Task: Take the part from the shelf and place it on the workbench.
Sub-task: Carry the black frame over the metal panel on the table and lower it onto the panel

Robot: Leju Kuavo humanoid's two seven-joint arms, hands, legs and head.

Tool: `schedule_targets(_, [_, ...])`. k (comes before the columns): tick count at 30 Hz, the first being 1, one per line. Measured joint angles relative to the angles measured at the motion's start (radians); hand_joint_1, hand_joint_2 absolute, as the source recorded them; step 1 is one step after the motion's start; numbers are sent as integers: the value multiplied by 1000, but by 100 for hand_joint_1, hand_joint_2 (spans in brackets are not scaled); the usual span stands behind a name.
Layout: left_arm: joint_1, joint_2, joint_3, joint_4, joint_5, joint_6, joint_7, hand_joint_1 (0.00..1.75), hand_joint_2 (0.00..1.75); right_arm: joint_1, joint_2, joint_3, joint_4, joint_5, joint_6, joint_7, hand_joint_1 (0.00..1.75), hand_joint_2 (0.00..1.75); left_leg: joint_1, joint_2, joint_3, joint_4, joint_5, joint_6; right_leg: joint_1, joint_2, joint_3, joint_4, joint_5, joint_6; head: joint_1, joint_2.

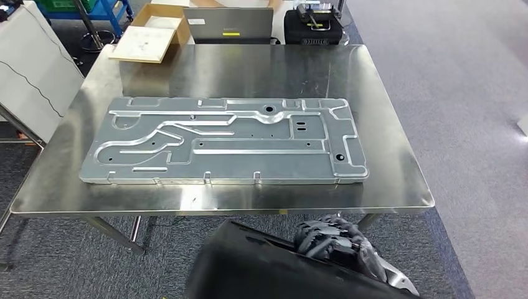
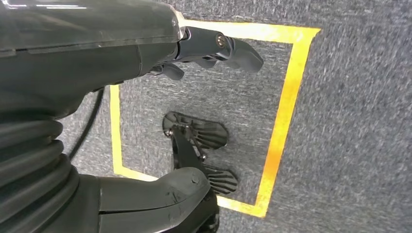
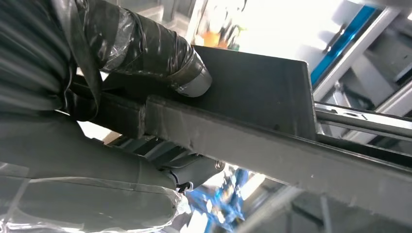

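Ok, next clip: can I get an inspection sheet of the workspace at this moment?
Surface: steel workbench, bare around its edges.
Job's things: black part, off the bench, at the near edge of the head view.
Clutter: large grey stamped panel lying flat across the bench.
Hands: right hand grips the black part; left hand hangs over the floor, fingers apart, holding nothing.
Cables: one dark cable beside the left arm.
Surroundings: cardboard box, what looks like a laptop and a black case beyond the bench; yellow tape square on grey carpet.
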State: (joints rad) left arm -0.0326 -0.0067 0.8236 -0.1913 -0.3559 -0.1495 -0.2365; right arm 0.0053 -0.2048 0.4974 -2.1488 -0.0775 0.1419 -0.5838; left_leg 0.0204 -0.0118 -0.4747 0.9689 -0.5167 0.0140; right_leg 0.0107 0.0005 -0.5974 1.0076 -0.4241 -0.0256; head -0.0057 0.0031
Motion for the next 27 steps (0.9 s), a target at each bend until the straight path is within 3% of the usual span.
schedule_targets(2, [1,1,2,0,0,2,-4,0,175,3,-6,0,-22,51,-52,-7,175,175,-1,3,8,-8,-4,-10,-5,0,11,-21,-2,-3,0,0])
schedule_targets(4, [0,1,4,0,-4,1,-7,0,175,-19,-20,-5,-35,60,-104,21,175,175,-2,5,-9,41,-36,-18,-13,0,26,-38,-1,-7,0,0])
schedule_targets(7, [-3,3,5,0,-26,-8,-6,0,175,-138,-51,-36,-16,-1,-145,135,175,175,0,6,-127,250,-118,-26,-15,2,33,-40,-6,-13,0,0])
schedule_targets(8, [-5,4,5,0,-36,-13,-5,0,175,-197,-63,-57,10,-26,-142,180,175,175,0,6,-160,295,-122,-27,-15,5,33,-38,-8,-13,0,0])
schedule_targets(9, [-7,5,5,0,-47,-18,-3,0,175,-256,-78,-85,45,-48,-130,215,175,175,0,6,-176,301,-102,-27,-14,7,35,-35,-11,-11,0,0])
schedule_targets(10, [-9,6,4,0,-56,-23,-1,0,175,-306,-93,-124,83,-63,-109,232,175,175,0,7,-170,262,-63,-26,-14,7,38,-31,-15,-8,0,0])
schedule_targets(12, [-13,8,4,0,-68,-30,1,0,175,-370,-118,-214,154,-66,-53,221,175,175,0,9,-119,120,27,-22,-12,0,49,-26,-25,1,0,0])
schedule_targets(14, [-12,9,4,0,-74,-32,2,0,175,-399,-128,-286,195,-49,-13,201,175,175,-3,10,-85,30,67,-13,-9,-6,51,-24,-31,10,0,0])
schedule_targets(17, [-11,9,4,0,-78,-34,3,0,175,-416,-130,-343,223,-29,0,193,175,175,-6,7,-84,17,71,6,-9,-8,47,-21,-34,23,0,0])
schedule_targets(19, [-12,9,4,0,-78,-34,3,0,175,-422,-132,-364,234,-24,-1,192,175,175,-3,7,-82,12,74,17,-13,-6,28,24,-66,33,0,0])
schedule_targets(22, [-13,9,4,0,-79,-34,3,0,175,-428,-133,-381,247,-21,-1,191,175,175,-2,9,-81,11,72,24,-20,-4,-71,221,-157,47,0,0])
schedule_targets(23, [-13,9,4,0,-79,-34,3,0,175,-428,-133,-384,252,-19,-2,192,175,175,-2,9,-80,11,70,25,-23,-4,-99,271,-167,50,0,0])
schedule_targets(24, [-13,9,4,0,-80,-34,3,0,175,-428,-133,-385,256,-13,-5,196,175,175,-2,8,-78,12,68,24,-24,-4,-111,284,-157,51,0,0])
schedule_targets(25, [-13,9,4,0,-81,-35,3,0,175,-432,-135,-386,261,-2,-11,205,175,175,-2,8,-73,12,65,23,-26,-4,-101,252,-125,50,0,0])
schedule_targets(27, [-13,9,3,0,-89,-36,3,0,175,-459,-143,-386,279,38,-32,234,175,175,-2,6,-63,11,58,19,-26,-4,-40,111,-41,46,0,0])
